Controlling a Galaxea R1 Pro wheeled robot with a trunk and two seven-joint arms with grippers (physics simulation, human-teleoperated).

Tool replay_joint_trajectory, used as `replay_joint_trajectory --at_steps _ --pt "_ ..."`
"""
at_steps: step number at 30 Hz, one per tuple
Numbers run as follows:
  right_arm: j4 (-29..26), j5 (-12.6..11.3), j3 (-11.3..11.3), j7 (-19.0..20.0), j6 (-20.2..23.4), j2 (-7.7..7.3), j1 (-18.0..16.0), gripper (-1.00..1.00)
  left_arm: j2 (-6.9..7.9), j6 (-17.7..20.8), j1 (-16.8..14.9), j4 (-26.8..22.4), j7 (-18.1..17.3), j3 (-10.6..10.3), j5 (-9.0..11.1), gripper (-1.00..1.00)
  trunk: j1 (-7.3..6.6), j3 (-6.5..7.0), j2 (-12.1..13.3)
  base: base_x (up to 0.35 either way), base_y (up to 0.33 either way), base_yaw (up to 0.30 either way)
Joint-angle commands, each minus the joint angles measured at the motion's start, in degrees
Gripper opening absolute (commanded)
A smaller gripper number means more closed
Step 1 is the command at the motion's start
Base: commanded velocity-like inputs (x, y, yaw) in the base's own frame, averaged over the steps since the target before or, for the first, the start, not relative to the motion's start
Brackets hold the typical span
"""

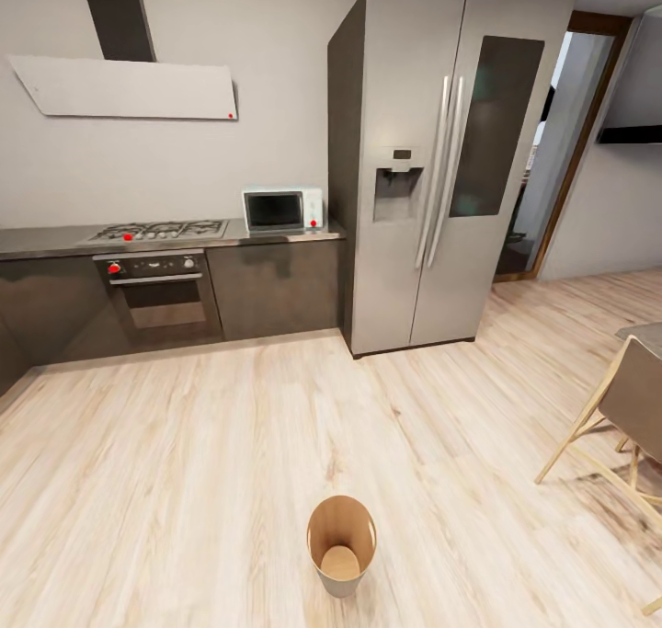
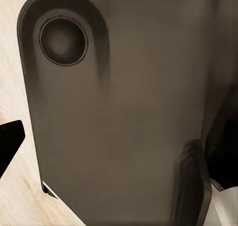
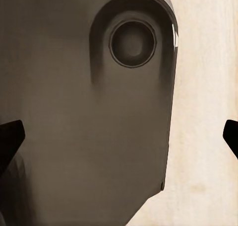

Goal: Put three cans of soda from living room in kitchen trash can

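tan-lined bin upright on floor, ahead of both grippers, midway between arms; fingertips apart, nothing visibly held.

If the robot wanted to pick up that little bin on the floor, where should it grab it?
Probably by the rim. The bin stands upright on the wood floor with its mouth open to the top, so coming down from above and closing the jaws over one side of the tan rim looks best. Its body is round, tapered and likely too wide for them.
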Motion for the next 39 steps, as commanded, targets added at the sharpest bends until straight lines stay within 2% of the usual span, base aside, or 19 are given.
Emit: replay_joint_trajectory --at_steps 1,10,26,39 --pt "0.0 0.0 -0.01 0.0 0.0 0.0 0.0 1.0 -0.01 0.0 0.0 0.0 0.0 0.02 0.0 1.0 0.0 0.0 0.0 0.0 0.0 0.0" --pt "0.0 0.0 0.01 0.0 0.0 0.0 0.0 1.0 -0.02 0.0 0.0 0.0 0.0 0.0 0.0 1.0 0.0 0.27 0.0 0.0 0.0 0.0" --pt "0.07 0.0 0.02 0.0 0.03 -0.02 0.0 1.0 -0.19 0.0 0.0 0.0 0.0 0.0 -0.02 1.0 0.0 1.66 0.0 0.003 0.0 0.048" --pt "0.16 0.03 0.03 0.08 0.06 -0.06 0.0 1.0 -0.21 0.0 0.0 0.0 0.0 0.0 -0.05 1.0 0.0 2.84 0.0 0.193 0.095 0.082"
